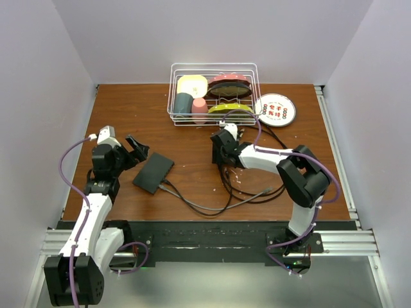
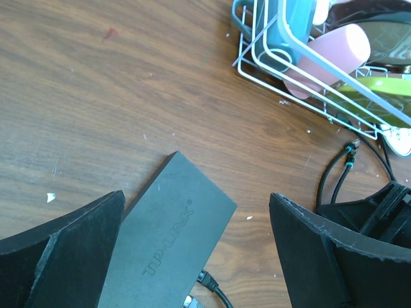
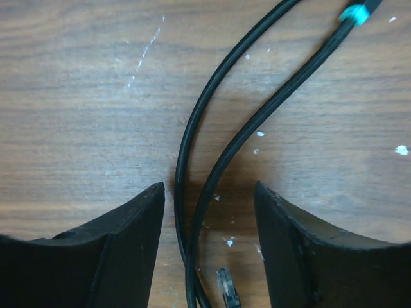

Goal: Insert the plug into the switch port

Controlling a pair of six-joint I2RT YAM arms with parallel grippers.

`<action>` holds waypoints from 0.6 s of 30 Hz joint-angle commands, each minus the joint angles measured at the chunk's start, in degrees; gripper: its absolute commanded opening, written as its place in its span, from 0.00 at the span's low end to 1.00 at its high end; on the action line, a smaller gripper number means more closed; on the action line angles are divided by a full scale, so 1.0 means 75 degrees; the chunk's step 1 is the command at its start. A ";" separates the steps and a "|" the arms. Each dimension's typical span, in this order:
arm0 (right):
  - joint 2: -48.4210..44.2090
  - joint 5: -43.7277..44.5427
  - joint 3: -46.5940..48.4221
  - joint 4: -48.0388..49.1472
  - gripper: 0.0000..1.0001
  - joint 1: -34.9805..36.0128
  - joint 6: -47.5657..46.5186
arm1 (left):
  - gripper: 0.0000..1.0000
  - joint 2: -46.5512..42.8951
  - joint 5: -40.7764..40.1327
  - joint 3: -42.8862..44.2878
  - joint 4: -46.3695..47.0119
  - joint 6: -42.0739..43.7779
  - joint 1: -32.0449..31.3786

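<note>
The switch (image 1: 153,173) is a flat matte black box lying left of centre on the wooden table; in the left wrist view (image 2: 170,244) two cable plugs (image 2: 207,279) sit in sockets on its near edge. My left gripper (image 1: 137,150) is open and hovers just above and beyond the switch's far-left corner, its fingers (image 2: 77,250) wide apart and holding nothing. My right gripper (image 1: 224,162) is open and low over the table, straddling two black cables (image 3: 212,173). A clear plug (image 3: 227,289) lies loose on the wood between its fingers (image 3: 122,250), untouched.
A white wire dish rack (image 1: 173,90) holding a pink cup (image 1: 200,110) and dishes stands at the back centre. A round plate with red marks (image 1: 275,109) lies right of it. Grey and black cables (image 1: 205,206) loop across the table's middle.
</note>
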 commanded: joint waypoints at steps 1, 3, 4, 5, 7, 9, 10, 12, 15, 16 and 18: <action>0.0180 -0.0247 0.0332 0.0056 0.51 -0.0072 0.0211 | 1.00 0.0017 0.0207 -0.0052 0.0251 0.0007 -0.0055; 0.0449 -0.0282 0.0484 0.0009 0.45 -0.0084 0.0199 | 1.00 0.0029 0.0219 -0.0075 0.0204 -0.0005 -0.0055; 0.0532 -0.0294 0.0543 -0.0072 0.41 -0.0084 0.0164 | 1.00 -0.0006 0.0219 -0.0087 0.0203 -0.0016 -0.0067; 0.0602 -0.0305 0.0590 -0.0073 0.34 -0.0072 0.0140 | 1.00 -0.0029 0.0219 -0.0110 0.0215 -0.0028 -0.0056; 0.0743 -0.0422 0.0626 -0.0038 0.17 -0.0072 -0.0023 | 1.00 -0.0041 0.0219 -0.0169 0.0320 -0.0040 -0.0055; 0.0848 -0.0469 0.0789 -0.0038 0.00 -0.0060 -0.0222 | 1.00 -0.0041 0.0207 -0.0111 0.0251 -0.0028 -0.0055; 0.0907 -0.0667 0.0836 -0.0107 0.00 -0.0049 -0.0432 | 1.00 -0.0018 0.0219 -0.0099 0.0227 -0.0028 -0.0055; 0.0942 -0.0820 0.0930 -0.0108 0.00 -0.0002 -0.0644 | 1.00 -0.0018 0.0207 -0.0122 0.0227 -0.0028 -0.0055; 0.0908 -0.1113 0.0930 -0.0073 0.00 0.0197 -0.1042 | 1.00 0.0006 0.0253 -0.0204 0.0401 -0.0028 -0.0056; 0.0884 -0.1207 0.0930 -0.0073 0.00 0.0337 -0.1264 | 1.00 0.0064 0.0265 -0.0204 0.0426 -0.0051 -0.0055; 0.0791 -0.1430 0.0954 -0.0224 0.00 0.0513 -0.1488 | 1.00 0.0111 0.0277 -0.0123 0.0333 -0.0016 -0.0056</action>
